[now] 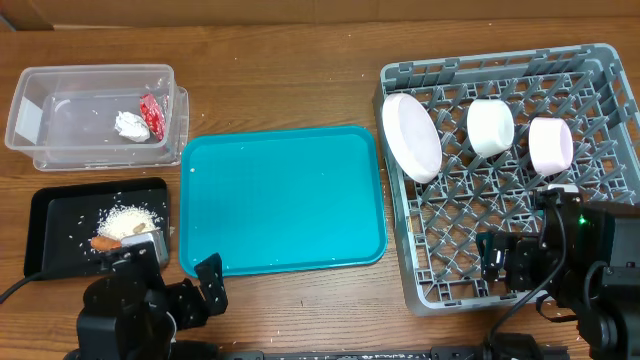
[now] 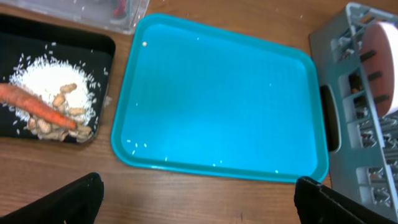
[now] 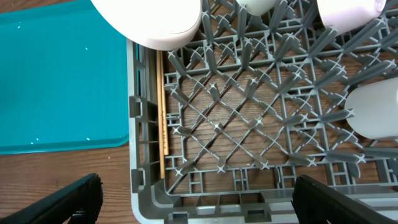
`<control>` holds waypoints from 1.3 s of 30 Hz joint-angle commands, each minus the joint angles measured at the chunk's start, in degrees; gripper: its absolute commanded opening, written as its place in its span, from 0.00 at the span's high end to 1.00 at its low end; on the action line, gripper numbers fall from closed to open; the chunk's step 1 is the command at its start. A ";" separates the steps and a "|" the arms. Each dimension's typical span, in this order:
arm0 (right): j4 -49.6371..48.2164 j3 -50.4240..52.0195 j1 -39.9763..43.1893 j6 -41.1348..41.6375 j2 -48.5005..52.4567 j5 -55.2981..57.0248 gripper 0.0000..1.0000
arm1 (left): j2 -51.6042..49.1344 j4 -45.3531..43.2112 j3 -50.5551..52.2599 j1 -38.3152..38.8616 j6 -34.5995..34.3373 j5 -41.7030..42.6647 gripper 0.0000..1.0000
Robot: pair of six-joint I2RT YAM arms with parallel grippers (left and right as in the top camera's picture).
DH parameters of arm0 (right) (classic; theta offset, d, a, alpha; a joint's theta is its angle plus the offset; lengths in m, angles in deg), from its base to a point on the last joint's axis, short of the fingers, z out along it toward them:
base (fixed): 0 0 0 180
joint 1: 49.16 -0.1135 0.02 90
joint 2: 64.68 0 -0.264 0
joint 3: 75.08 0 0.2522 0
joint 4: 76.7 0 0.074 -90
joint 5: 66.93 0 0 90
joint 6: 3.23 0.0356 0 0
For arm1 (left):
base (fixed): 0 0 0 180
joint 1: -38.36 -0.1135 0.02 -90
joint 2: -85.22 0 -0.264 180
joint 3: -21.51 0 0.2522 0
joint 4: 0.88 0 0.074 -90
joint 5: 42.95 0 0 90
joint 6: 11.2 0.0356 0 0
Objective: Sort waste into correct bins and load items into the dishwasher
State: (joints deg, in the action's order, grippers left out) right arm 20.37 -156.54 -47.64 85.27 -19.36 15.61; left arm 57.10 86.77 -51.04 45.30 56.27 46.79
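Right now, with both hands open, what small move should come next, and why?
Probably just draw both hands back and stop. The left hand and right hand are open and empty; the wrapper and tissue lie in the clear tub, the carrot and rice on the black tray, and plate, bowls, cup and chopsticks sit in the rack. The teal tray holds only stray grains.

Bright, even, soft light across the overhead view, just thin shadows hugging the clear tub (image 1: 90, 70) up at 10 o'clock, and the white plate (image 1: 411, 137) at 2 o'clock glows almost blown out. The left wrist view runs a touch blurry, a pale sheen washing the middle of the teal tray (image 2: 217, 106), the fingers (image 2: 68, 202) at 7 and 5 o'clock near-black silhouettes. The right wrist view is crisp on the dish rack (image 3: 140, 112) grid, but the plate at 12 o'clock looms soft and washed out.
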 commanded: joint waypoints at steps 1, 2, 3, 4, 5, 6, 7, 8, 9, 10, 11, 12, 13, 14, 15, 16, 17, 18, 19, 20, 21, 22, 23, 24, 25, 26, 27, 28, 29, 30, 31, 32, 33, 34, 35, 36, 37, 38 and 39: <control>-0.24 0.24 0.11 -0.02 -0.20 0.37 0.00 | 0.44 0.98 0.35 0.17 -0.83 -0.79 0.00; -0.24 0.24 0.11 -0.02 -0.20 0.37 0.00 | 0.44 1.25 0.35 0.17 -0.83 -0.79 0.00; -0.24 0.24 0.11 -0.02 -0.20 0.37 0.00 | 0.44 1.31 0.35 0.17 -0.83 -0.79 0.00; -0.28 0.24 0.11 -0.02 -0.22 0.39 0.00 | 0.44 1.29 0.35 0.17 -0.83 -0.76 0.00; -0.22 0.26 0.09 -0.02 -0.59 0.37 0.00 | 0.44 1.31 0.35 0.17 -0.83 -0.76 0.00; -0.35 0.24 0.11 -0.02 -1.05 0.37 0.00 | 0.44 1.31 0.39 0.17 -0.83 -0.76 0.00; -0.26 0.24 0.11 -0.02 -1.88 1.11 0.00 | 0.44 1.31 0.39 0.17 -0.83 -0.76 0.00; -0.26 0.24 0.11 -0.02 -2.82 1.92 0.00 | 0.44 1.31 0.39 0.17 -0.83 -0.76 0.00; -0.26 0.26 0.11 -0.02 -4.11 2.73 0.00 | 0.44 1.31 0.39 0.17 -0.83 -0.76 0.00; -0.50 0.26 0.09 -0.02 -5.66 2.73 0.00 | 0.44 1.31 0.39 0.17 -0.83 -0.79 0.00; -1.20 0.37 0.09 0.00 -7.23 2.64 0.00 | 0.44 1.29 0.39 0.17 -0.83 -0.79 0.00; -2.29 0.63 0.09 -0.02 -8.79 2.21 0.00 | 0.44 1.33 0.39 0.17 -0.83 -0.76 0.00; -4.42 1.33 0.02 -0.02 -11.26 1.16 0.00 | 0.44 1.31 0.39 0.17 -0.83 -0.79 0.00; -6.60 2.27 -0.17 -0.02 -13.35 0.24 0.00 | 0.44 1.31 0.39 0.17 -0.83 -0.79 0.00; -9.38 3.80 -0.55 -0.02 -15.98 -0.61 0.00 | 0.44 1.31 0.42 0.17 -0.83 -0.79 0.00; -12.09 5.75 -0.94 -0.02 -18.78 -1.18 0.00 | 0.44 1.31 0.39 0.17 -0.83 -0.79 0.00; -14.01 7.43 -1.22 0.00 -20.94 -1.22 0.00 | 0.44 1.31 0.42 0.17 -0.83 -0.76 0.00; -16.63 10.08 -1.57 0.00 -24.13 -1.25 0.00 | 0.44 1.31 0.42 0.17 -0.83 -0.79 0.00; -19.21 13.07 -1.81 -0.02 -27.26 -1.18 0.00 | 0.44 1.31 0.42 0.17 -0.83 -0.79 0.00; -21.46 15.80 -1.86 -0.04 -29.83 -1.11 0.00 | 0.44 1.31 0.42 0.17 -0.83 -0.76 0.00; -23.89 18.91 -1.84 -0.04 -32.63 -1.03 0.00 | 0.44 1.31 0.42 0.17 -0.83 -0.76 0.00; -26.53 22.16 -1.84 -0.04 -35.15 -0.94 0.00 | 0.44 1.31 0.39 0.17 -0.83 -0.79 0.00; -29.40 25.38 -1.84 -0.02 -37.38 -0.98 0.00 | 0.44 1.31 0.42 0.17 -0.83 -0.76 0.00; -33.29 29.40 -1.84 0.00 -39.85 -1.22 0.00 | 0.44 1.31 0.42 0.17 -0.83 -0.79 0.00; -37.18 33.03 -1.84 0.00 -41.72 -1.42 0.00 | 0.44 1.31 0.42 0.17 -0.83 -0.76 0.00; -40.96 36.24 -1.84 0.00 -43.19 -1.44 0.00 | 0.44 1.31 0.42 0.17 -0.83 -0.76 0.00; -45.18 39.63 -1.84 0.00 -44.52 -1.42 0.00 | 0.44 1.31 0.42 0.17 -0.83 -0.79 0.00; -50.36 43.32 -1.84 0.00 -45.20 -1.40 0.00 | 0.44 1.31 0.42 0.17 -0.83 -0.76 0.00; -56.48 46.84 -1.84 0.00 -45.00 -1.44 0.00 | 0.44 1.31 0.42 0.17 -0.83 -0.79 0.00; -61.64 49.83 -1.84 0.00 -45.00 -1.66 0.00 | 0.44 1.31 0.42 0.17 -0.83 -0.76 0.00; -68.63 53.66 -1.84 -0.02 -45.03 -1.60 0.00 | 0.44 1.33 0.42 0.17 -0.83 -0.76 0.00; -73.44 56.33 -1.84 -0.04 -45.07 -1.55 0.00 | 0.44 1.29 0.42 0.17 -0.83 -0.76 0.00; -77.57 58.58 -1.84 -0.09 -45.07 -1.36 0.00 | 0.44 1.31 0.42 0.17 -0.83 -0.76 0.00; -81.92 61.05 -1.84 -0.09 -45.07 -1.07 0.00 | 0.44 1.31 0.42 0.17 -0.83 -0.76 0.00; -86.36 63.78 -1.84 -0.09 -45.11 -1.01 0.00 | 0.44 1.31 0.42 0.17 -0.83 -0.76 0.01; -89.05 65.66 -1.84 -0.09 -45.11 -0.96 0.00 | 0.44 1.31 0.42 0.17 -0.83 -0.76 0.00; -90.62 67.52 -1.81 -0.07 -45.13 -0.81 0.00 | 0.44 1.31 0.42 0.17 -0.83 -0.76 0.00; -88.52 67.17 -1.84 -0.02 -45.13 -0.66 0.00 | 0.44 1.31 0.42 0.17 -0.83 -0.79 0.00; -87.12 67.28 -1.84 -0.07 -45.16 -0.42 0.00 | 0.44 1.31 0.42 0.17 -0.83 -0.76 0.00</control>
State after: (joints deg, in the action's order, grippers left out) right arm -67.34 -90.64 -49.22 85.25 -63.92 14.43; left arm 57.10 88.12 -50.71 45.30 56.27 46.58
